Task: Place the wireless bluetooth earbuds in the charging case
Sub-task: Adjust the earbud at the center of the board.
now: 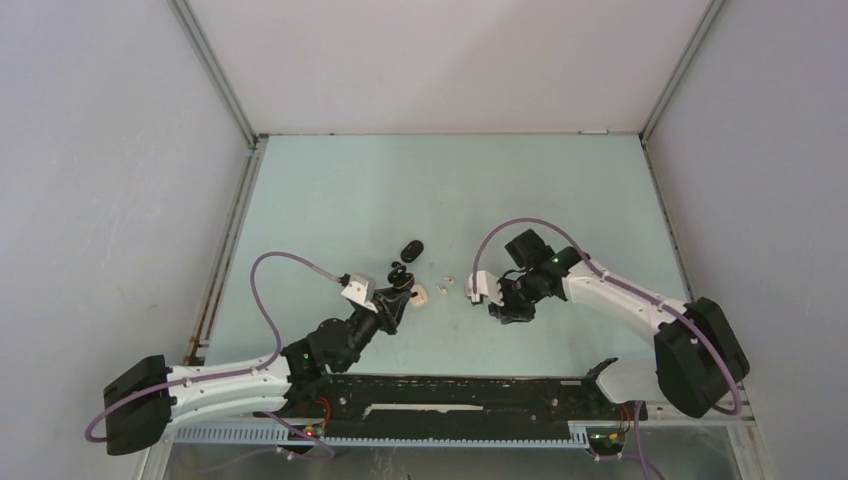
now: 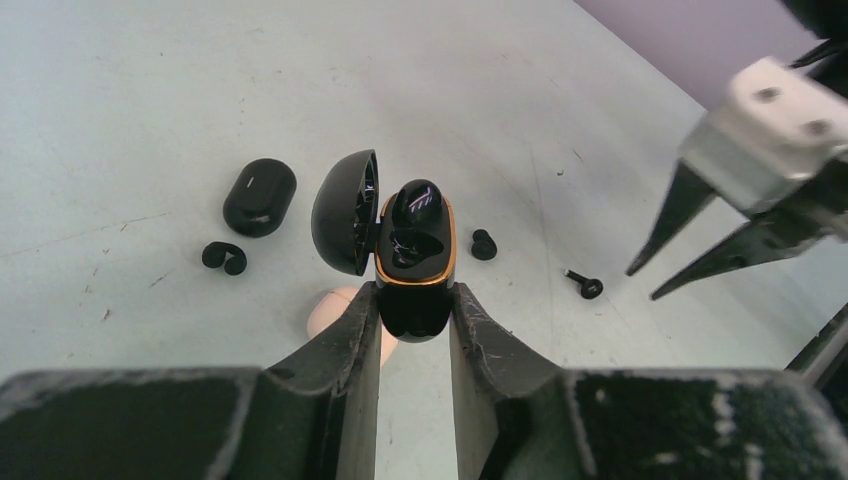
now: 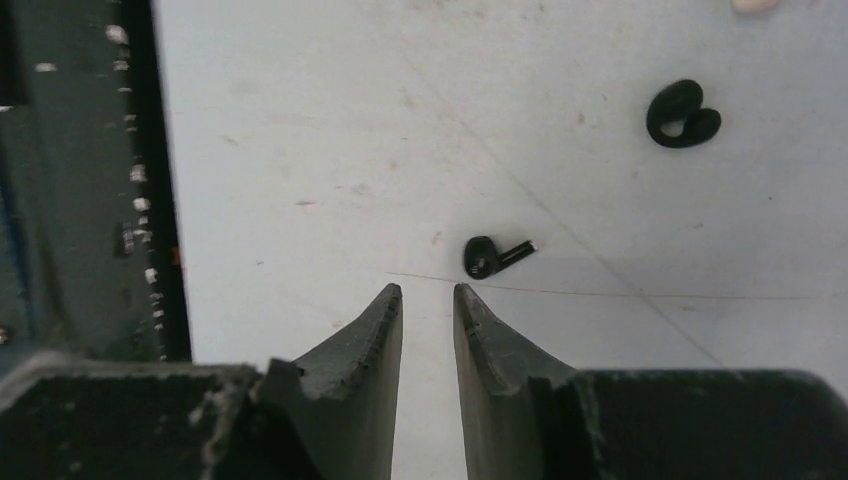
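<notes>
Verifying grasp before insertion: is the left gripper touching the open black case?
Touching. Left wrist view: the left gripper clamps the open black case between its fingers, with no gap visible on either side.

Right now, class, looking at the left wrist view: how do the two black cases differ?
The held case has its lid swung open, showing a gold rim and a black bud; the lying case is shut. The held case is clamped in the left pincer; the lying case rests free on the table. Both are glossy, black and rounded.
</notes>
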Controlling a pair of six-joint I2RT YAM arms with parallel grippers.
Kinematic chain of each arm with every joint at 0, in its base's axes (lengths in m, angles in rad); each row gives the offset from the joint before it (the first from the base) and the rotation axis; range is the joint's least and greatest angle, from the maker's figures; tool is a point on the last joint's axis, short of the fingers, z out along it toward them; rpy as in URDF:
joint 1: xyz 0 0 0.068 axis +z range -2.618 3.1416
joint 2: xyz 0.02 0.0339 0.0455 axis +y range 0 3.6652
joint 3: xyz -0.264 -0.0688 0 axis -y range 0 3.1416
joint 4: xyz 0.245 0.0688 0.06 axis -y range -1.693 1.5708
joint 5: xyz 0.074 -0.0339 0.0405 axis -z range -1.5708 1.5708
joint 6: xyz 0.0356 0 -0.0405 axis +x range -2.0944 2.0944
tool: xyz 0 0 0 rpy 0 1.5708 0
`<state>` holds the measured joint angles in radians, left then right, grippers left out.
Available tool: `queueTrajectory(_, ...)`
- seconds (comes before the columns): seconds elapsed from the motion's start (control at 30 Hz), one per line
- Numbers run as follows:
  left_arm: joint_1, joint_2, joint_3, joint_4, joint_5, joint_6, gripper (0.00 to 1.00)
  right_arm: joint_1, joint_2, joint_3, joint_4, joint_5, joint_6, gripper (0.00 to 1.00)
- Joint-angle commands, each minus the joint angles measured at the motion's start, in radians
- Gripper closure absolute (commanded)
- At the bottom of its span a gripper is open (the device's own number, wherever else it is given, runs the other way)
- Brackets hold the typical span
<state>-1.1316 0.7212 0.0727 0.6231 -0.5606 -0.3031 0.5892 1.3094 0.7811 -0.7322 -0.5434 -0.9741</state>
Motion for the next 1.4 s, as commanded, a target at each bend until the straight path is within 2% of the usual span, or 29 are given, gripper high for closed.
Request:
queueTrajectory(0.0,0.005,-0.007,0.028,0.052,0.01,0.003,1.0,0.03,0.075,0.011,0.212,0.177,0.209,0.71)
queueTrajectory(0.13,0.006,-0.018,0.023,0.051,0.008,-0.001,1.0,0.025,0.11,0.043,0.25,0.186,0.435,0.65)
queueTrajectory(0.37,0.006,-0.006,0.028,0.052,0.015,-0.015,1.0,0.048,0.197,0.098,0.234,0.251,0.631,0.51)
queueTrajectory(0.77,0.005,-0.015,0.024,0.052,0.023,-0.026,1.0,0.091,0.346,0.125,0.167,0.4,0.672,0.46)
queueTrajectory(1.37,0.005,0.014,0.023,0.08,0.039,-0.024,1.0,0.0,0.266,0.092,0.063,0.438,0.643,0.53)
